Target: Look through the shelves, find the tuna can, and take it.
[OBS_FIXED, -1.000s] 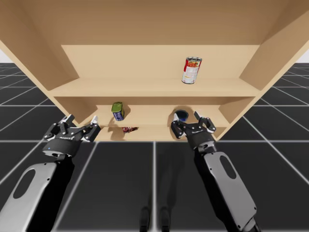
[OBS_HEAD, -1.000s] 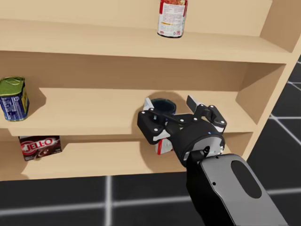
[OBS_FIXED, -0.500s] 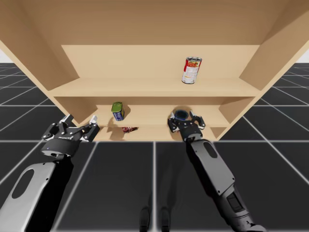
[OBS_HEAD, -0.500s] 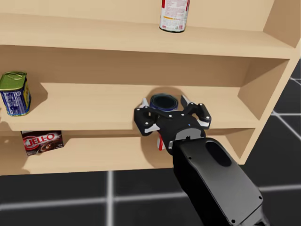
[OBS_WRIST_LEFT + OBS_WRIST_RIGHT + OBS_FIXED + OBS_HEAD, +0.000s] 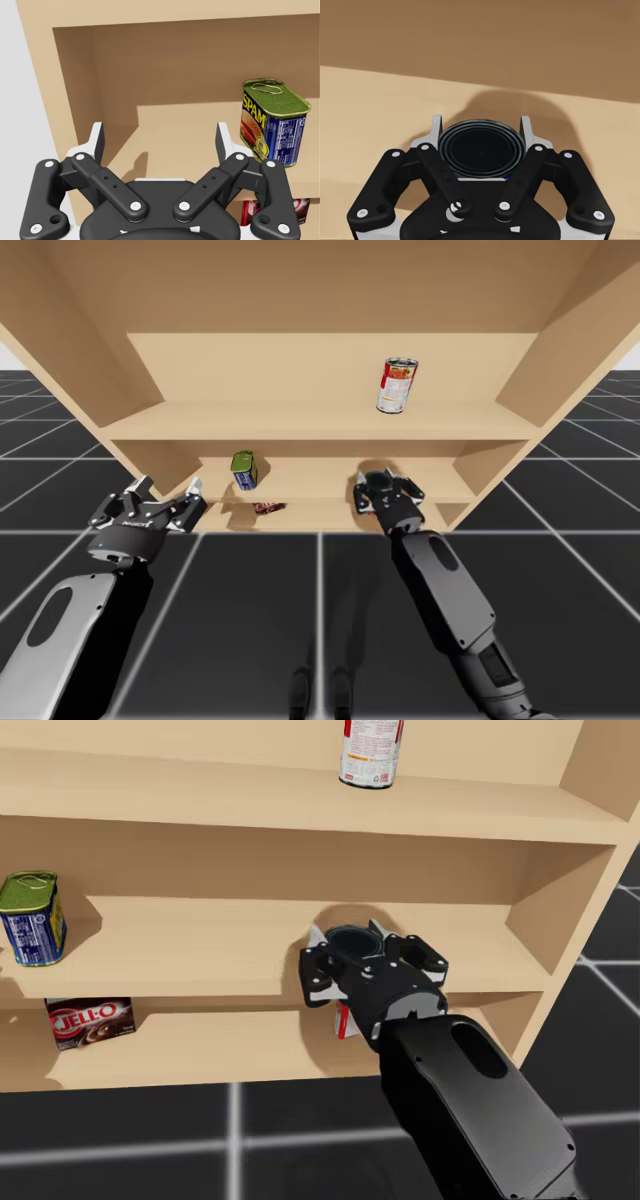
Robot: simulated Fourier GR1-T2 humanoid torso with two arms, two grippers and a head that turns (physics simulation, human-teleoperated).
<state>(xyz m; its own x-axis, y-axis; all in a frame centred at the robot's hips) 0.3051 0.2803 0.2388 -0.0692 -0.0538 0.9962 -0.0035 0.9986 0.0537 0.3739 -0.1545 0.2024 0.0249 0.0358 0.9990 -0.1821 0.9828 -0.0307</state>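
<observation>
The tuna can, flat, round and dark, lies on the middle shelf towards its right. My right gripper has reached in over the shelf edge and is shut on it, one finger pressing each side. The same grasp shows in the head view, with the right gripper around the tuna can, and in the high view at the right gripper. My left gripper hovers open in front of the shelf unit's left end, its fingers spread with nothing between them.
A blue and green rectangular can stands at the middle shelf's left, ahead and to the right of my left gripper. A tall red and white can is on the top shelf. A brown box lies on the lowest shelf.
My right gripper went forward onto the middle shelf and its fingers closed in on the tuna can. My head has turned slightly. The left arm stayed still.
</observation>
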